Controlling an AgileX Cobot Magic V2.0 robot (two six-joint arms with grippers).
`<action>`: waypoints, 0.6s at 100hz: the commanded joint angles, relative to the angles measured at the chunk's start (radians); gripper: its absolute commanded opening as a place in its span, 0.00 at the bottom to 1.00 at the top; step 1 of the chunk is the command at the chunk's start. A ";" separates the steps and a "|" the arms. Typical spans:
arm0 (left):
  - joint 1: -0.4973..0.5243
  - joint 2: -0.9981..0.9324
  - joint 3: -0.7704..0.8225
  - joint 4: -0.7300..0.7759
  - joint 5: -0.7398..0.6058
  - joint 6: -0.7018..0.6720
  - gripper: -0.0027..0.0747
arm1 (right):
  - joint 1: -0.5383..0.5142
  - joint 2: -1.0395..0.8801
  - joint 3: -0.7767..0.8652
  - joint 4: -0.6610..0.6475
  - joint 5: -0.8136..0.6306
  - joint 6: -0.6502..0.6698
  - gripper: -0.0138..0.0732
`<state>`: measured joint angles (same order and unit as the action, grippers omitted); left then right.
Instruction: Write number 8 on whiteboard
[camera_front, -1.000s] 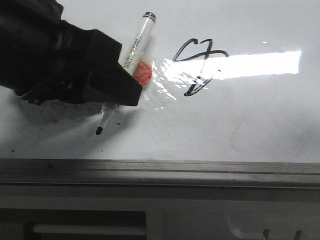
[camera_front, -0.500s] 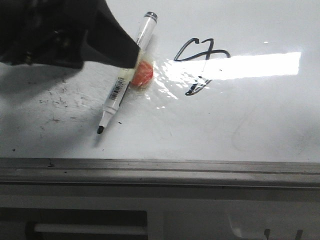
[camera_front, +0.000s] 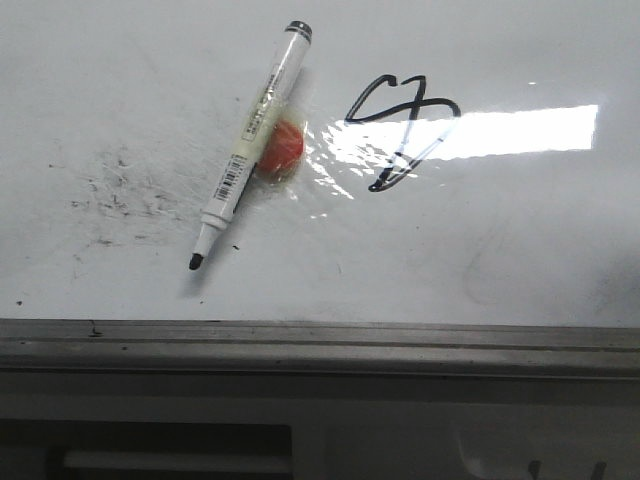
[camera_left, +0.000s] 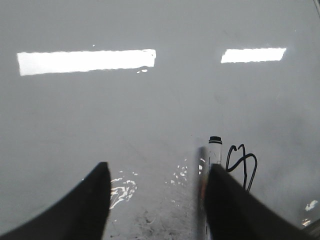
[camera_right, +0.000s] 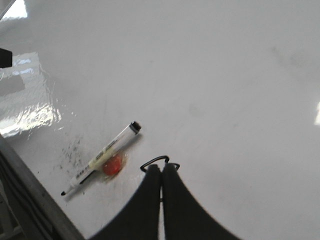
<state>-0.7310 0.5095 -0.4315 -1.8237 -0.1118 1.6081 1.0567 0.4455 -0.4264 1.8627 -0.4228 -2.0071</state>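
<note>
The number 8 (camera_front: 402, 128) is a tilted black scrawl on the whiteboard (camera_front: 480, 250); it also shows in the left wrist view (camera_left: 242, 165), and its top peeks past the right fingers (camera_right: 159, 161). The marker (camera_front: 246, 150) lies flat on the board, tip toward the rail, beside a red blob (camera_front: 282, 150). My left gripper (camera_left: 157, 172) is open and empty above the board, the marker (camera_left: 214, 149) by one finger. My right gripper (camera_right: 161, 169) is shut and empty over the 8. Neither gripper shows in the front view.
A grey metal edge rail (camera_front: 320, 345) runs along the board's near side. Grey-black smudge specks (camera_front: 115, 195) lie left of the marker. Bright light glare (camera_front: 470, 132) crosses the 8.
My left gripper let go of the marker and pulled up and away, out of the front view. The marker now lies flat on the board.
</note>
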 joint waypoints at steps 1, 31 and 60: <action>0.000 -0.067 0.017 0.010 0.019 -0.001 0.18 | 0.000 -0.002 -0.003 -0.004 0.084 -0.006 0.09; 0.000 -0.146 0.075 0.002 0.063 -0.001 0.01 | 0.000 -0.002 0.008 -0.004 0.146 -0.006 0.09; 0.000 -0.146 0.075 0.002 0.065 -0.001 0.01 | 0.000 -0.002 0.008 -0.004 0.146 -0.006 0.09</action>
<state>-0.7310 0.3599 -0.3296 -1.8237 -0.0762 1.6081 1.0567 0.4431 -0.3950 1.8627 -0.3122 -2.0071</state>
